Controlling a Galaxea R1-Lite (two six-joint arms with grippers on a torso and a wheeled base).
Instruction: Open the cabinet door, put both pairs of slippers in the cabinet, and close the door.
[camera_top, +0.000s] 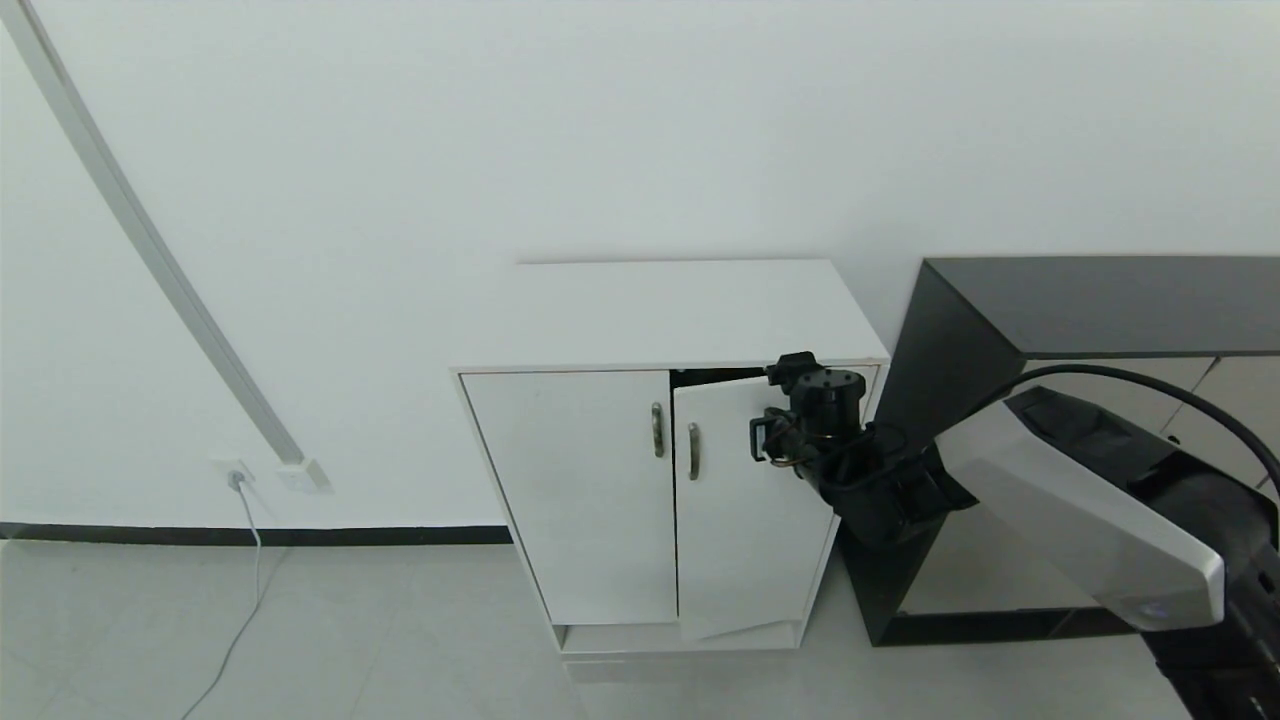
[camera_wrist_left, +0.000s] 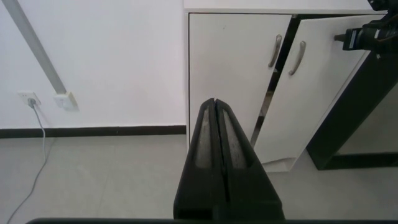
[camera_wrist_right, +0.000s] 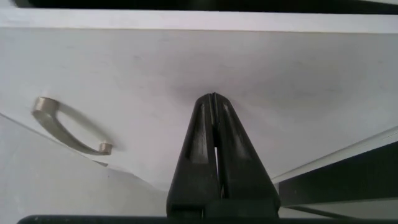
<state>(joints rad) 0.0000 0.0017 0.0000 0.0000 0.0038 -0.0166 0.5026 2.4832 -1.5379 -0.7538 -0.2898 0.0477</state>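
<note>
The white two-door cabinet (camera_top: 680, 320) stands against the wall. Its left door (camera_top: 575, 490) is closed; its right door (camera_top: 745, 540) hangs slightly ajar, with a dark gap along its top. Each door has a metal handle (camera_top: 692, 451) near the middle seam. My right gripper (camera_top: 792, 366) is shut, its tips against the upper part of the right door's face (camera_wrist_right: 249, 74), to one side of the handle (camera_wrist_right: 68, 124). My left gripper (camera_wrist_left: 214, 102) is shut on nothing, held back from the cabinet (camera_wrist_left: 236, 68) above the floor.
A dark piece of furniture (camera_top: 1050, 300) stands close against the cabinet's right side. A wall socket with a cable (camera_top: 236, 478) and a slanted wall trunking (camera_top: 150, 240) are to the left. Grey floor tiles (camera_top: 350, 630) lie open in front and to the left.
</note>
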